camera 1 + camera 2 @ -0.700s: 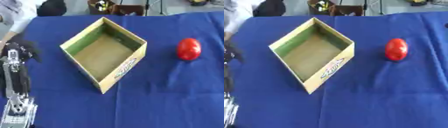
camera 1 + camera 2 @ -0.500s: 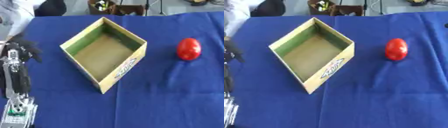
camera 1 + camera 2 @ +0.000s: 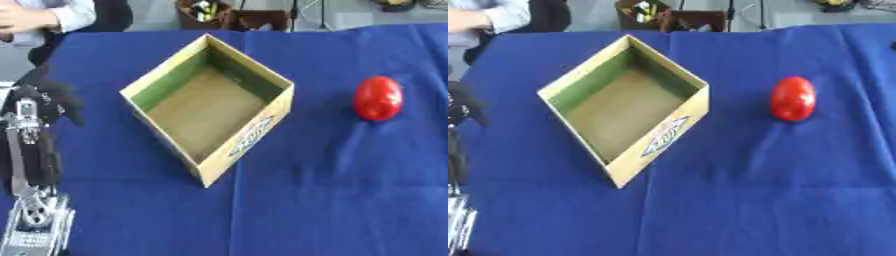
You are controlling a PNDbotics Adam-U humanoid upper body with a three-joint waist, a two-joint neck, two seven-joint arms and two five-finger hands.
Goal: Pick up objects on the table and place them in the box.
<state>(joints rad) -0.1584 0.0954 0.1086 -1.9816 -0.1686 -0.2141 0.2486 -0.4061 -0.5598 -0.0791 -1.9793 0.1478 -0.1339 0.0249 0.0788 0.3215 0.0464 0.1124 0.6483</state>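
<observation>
My left hand (image 3: 48, 97) sits at the table's left edge, well left of the box, at the end of a forearm that runs up from the lower left corner. It is a dark shape and holds nothing; the fingers look curled downward, but I cannot tell how far they are open. My right hand does not show in either eye.

The box (image 3: 208, 107) stands open-topped near the middle of the blue cloth (image 3: 332, 190), turned so that one corner points toward me. Its outer walls are pale yellow, its inner walls show green along the lower part, and its floor is plain brown card with nothing lying in it. On the outer wall facing right and toward me there is a blue and white label (image 3: 252, 135); I cannot read the writing on it.

The only loose thing I see is a red ball (image 3: 378, 98), glossy, lying on the cloth well to the right of the box, about level with its right corner. Bare cloth lies between them.

Beyond the box, past the table's far edge, stands a brown holder (image 3: 658, 13) with small coloured items in it.
</observation>
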